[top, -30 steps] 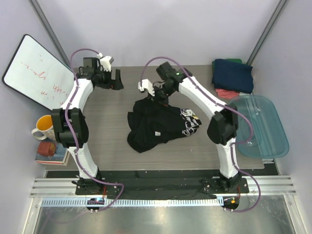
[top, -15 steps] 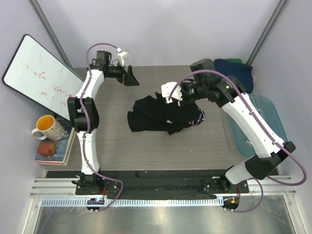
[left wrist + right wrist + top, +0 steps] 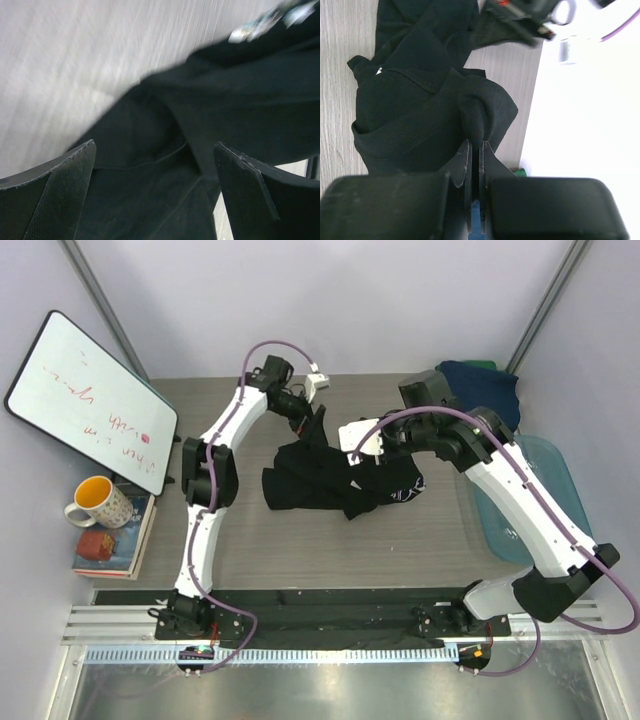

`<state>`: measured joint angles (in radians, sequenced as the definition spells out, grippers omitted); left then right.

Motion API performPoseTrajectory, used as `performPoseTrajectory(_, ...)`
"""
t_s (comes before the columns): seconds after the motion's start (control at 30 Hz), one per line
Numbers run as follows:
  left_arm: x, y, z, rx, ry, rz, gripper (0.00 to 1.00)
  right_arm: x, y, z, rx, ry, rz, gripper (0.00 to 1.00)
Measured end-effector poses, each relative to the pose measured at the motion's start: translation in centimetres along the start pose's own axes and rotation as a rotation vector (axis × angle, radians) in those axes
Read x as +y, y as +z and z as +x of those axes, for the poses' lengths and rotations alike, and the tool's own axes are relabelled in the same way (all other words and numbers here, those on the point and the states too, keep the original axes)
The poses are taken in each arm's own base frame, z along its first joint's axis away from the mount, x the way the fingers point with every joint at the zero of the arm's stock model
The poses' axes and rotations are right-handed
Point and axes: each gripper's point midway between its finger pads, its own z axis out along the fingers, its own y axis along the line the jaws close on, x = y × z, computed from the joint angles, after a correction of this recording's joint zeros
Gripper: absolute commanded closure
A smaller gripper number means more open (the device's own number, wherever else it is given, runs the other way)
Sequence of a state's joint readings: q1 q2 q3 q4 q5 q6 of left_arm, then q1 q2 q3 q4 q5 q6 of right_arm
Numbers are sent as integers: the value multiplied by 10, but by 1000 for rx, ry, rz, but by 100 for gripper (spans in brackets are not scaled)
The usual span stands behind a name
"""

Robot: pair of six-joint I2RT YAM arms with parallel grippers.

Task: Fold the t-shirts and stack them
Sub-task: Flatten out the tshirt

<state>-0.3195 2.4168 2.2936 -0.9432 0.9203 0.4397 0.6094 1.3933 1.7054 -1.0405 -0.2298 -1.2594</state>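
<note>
Right claw [image 3: 475,144] pinches black tee [image 3: 310,475] (print mostly hidden); left claw [image 3: 155,150] gapes, empty.

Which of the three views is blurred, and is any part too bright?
Left wrist: streaked with motion blur, table grain and black t-shirt both smeared. Right wrist: its fold is sharp in the right gripper, but the picture's right part is washed out white. Top external: sharp, evenly lit.
</note>
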Motion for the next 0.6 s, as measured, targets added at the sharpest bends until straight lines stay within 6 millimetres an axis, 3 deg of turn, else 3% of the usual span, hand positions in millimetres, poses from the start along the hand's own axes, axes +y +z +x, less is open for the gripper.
performPoseTrajectory(0.13, 5, 14, 36, 121, 7, -44, 0, -3, -3, 0, 1, -4, 20, 99)
performPoseTrajectory(0.23, 18, 11, 59, 201, 17, -108, 0, -2, 0, 1, 4, -4, 22, 99)
performPoseTrajectory(0.4, 43, -5, 73, 293, 120, -223, 0, 3, 6, 5, 10, -1, 9, 99)
performPoseTrajectory(0.6, 62, -20, 69, 348, 268, -299, 0, 5, 7, 7, 16, -1, 10, 99)
